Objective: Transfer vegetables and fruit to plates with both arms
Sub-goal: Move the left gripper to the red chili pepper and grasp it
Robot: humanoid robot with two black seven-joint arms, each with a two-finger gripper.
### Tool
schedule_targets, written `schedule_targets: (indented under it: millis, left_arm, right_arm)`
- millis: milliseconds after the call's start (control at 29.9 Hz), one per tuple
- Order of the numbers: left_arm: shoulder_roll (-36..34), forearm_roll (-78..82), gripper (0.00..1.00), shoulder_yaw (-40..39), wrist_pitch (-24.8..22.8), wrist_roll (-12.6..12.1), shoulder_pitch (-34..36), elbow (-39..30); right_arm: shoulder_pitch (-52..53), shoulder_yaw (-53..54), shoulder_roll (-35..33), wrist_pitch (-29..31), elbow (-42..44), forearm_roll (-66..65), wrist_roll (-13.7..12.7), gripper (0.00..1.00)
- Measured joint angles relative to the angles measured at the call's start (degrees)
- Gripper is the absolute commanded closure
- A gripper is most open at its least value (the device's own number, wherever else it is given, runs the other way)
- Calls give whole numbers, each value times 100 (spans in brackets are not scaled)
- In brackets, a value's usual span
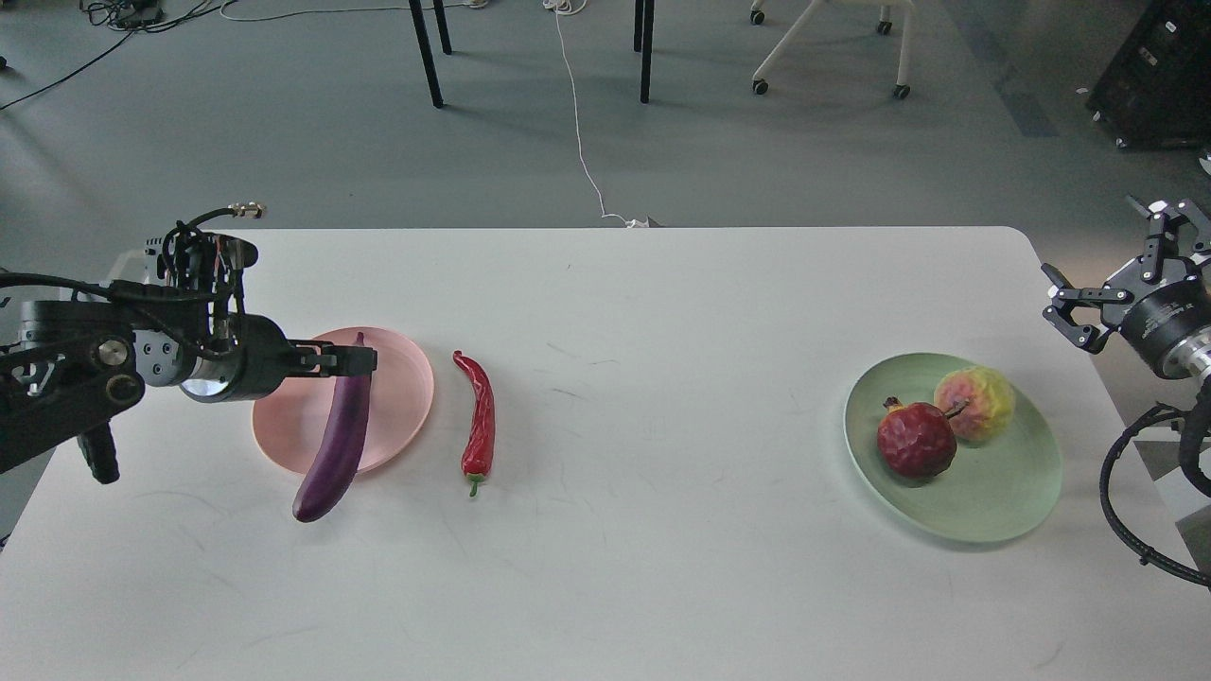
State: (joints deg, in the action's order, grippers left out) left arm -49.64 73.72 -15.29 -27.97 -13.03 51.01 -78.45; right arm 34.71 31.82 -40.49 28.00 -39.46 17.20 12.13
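Note:
The purple eggplant [337, 437] lies slanted across the pink plate [402, 397], its lower end hanging over the plate's front rim onto the table. My left gripper [352, 360] hovers over the eggplant's upper end with its fingers apart, no longer clamping it. The red chili pepper [481, 424] lies on the table just right of the pink plate. The dark red pomegranate [915, 439] and the yellow-pink fruit [974, 403] sit together on the pale green plate [1003, 501]. My right gripper [1102, 253] is open and empty, beyond the table's right edge.
The white table [643, 312] spans the view. Beyond its far edge are chair and table legs [426, 52], a white cable [579, 123] on the floor and a black case [1159, 76] at the right.

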Motion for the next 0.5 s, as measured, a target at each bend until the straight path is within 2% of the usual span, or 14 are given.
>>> schedule_targets:
  millis: [100, 200, 401, 501]
  left_arm:
    - [87, 41, 23, -21, -3, -9, 307, -79]
    - [456, 99, 23, 4, -4, -45, 505, -150]
    - [1297, 362, 23, 93, -4, -102, 495, -66]
    - [1691, 595, 23, 392, -4, -157, 488, 35]
  right_arm:
    - [-6, -6, -1, 0, 0, -5, 0, 0]
    - [-8, -9, -2, 0, -4, -27, 0, 0]
    - [-8, -5, -3, 0, -9, -100, 0, 0]
    - [-8, -2, -3, 0, -10, -103, 0, 0]
